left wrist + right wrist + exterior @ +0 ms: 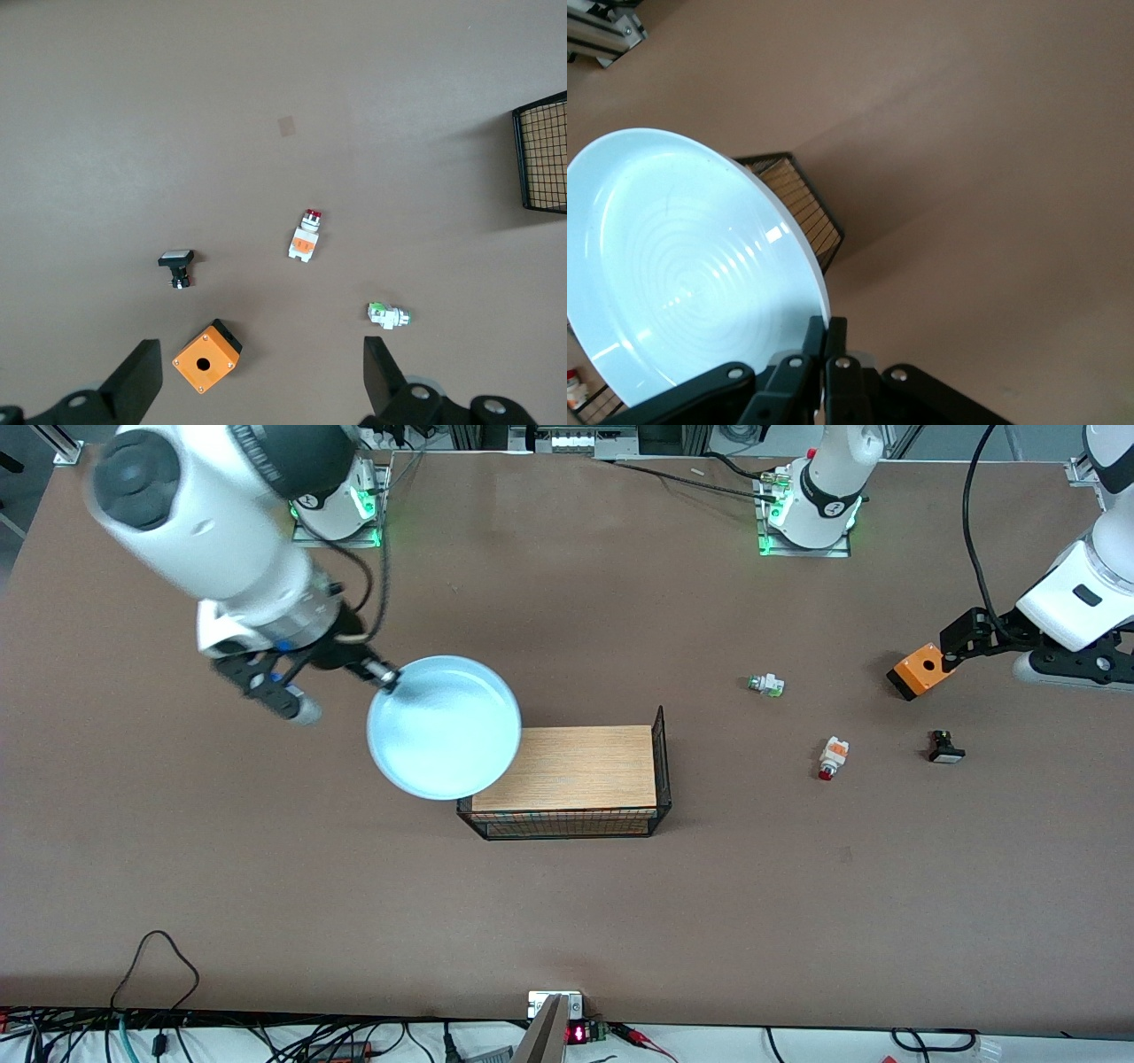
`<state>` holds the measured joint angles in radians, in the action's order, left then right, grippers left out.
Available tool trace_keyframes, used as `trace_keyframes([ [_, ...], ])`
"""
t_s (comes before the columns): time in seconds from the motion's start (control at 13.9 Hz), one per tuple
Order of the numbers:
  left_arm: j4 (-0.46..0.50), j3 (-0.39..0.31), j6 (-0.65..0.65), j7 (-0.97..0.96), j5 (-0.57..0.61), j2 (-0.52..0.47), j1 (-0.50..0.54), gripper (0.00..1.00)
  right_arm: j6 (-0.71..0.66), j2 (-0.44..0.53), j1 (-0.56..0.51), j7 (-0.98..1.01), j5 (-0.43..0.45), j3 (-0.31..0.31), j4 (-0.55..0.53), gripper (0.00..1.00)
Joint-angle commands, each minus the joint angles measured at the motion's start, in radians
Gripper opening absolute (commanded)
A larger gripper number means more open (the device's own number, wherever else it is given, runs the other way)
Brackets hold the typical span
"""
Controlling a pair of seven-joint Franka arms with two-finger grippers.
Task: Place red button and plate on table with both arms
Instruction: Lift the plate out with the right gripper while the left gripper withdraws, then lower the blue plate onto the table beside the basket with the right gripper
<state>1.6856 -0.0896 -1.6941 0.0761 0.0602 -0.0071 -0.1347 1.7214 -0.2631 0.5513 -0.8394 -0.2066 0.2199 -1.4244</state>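
Observation:
The pale blue plate [443,726] hangs tilted in the air, partly over the end of the wire rack that faces the right arm's end. My right gripper [387,676] is shut on its rim; the right wrist view shows the plate [682,266] pinched in the gripper [827,332]. The red button [832,758] lies on the brown table [797,886] toward the left arm's end, and also shows in the left wrist view [305,235]. My left gripper [961,646] is open and empty in the air over an orange box; in the left wrist view the gripper [261,354] has its fingers wide apart.
A wood-topped black wire rack [576,779] stands mid-table. An orange box [921,670] lies under the left gripper. A white-and-green part [765,685] and a black part with a white cap [945,747] lie near the red button.

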Motion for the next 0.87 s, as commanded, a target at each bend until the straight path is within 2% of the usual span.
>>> trace_keyframes([
  [0.0,-0.010,-0.015,0.019,-0.009,-0.003,-0.007,-0.008,1.00,-0.080,-0.011,-0.101,0.210,-0.017,-0.013,0.019,0.00],
  [0.14,-0.010,-0.013,0.019,-0.004,0.000,-0.008,-0.009,1.00,-0.091,-0.030,-0.186,0.401,-0.016,-0.017,0.009,0.00],
  [0.36,-0.010,-0.007,0.034,-0.001,0.001,-0.008,-0.009,1.00,-0.080,-0.027,-0.244,0.590,0.006,-0.017,-0.089,0.00],
  [0.72,-0.012,-0.004,0.036,0.002,0.000,-0.010,-0.011,1.00,0.125,-0.016,-0.324,0.845,0.030,-0.017,-0.330,0.00],
  [0.79,-0.012,-0.004,0.036,0.002,0.000,-0.011,-0.011,1.00,0.167,-0.016,-0.333,0.897,0.061,-0.017,-0.368,0.00],
])
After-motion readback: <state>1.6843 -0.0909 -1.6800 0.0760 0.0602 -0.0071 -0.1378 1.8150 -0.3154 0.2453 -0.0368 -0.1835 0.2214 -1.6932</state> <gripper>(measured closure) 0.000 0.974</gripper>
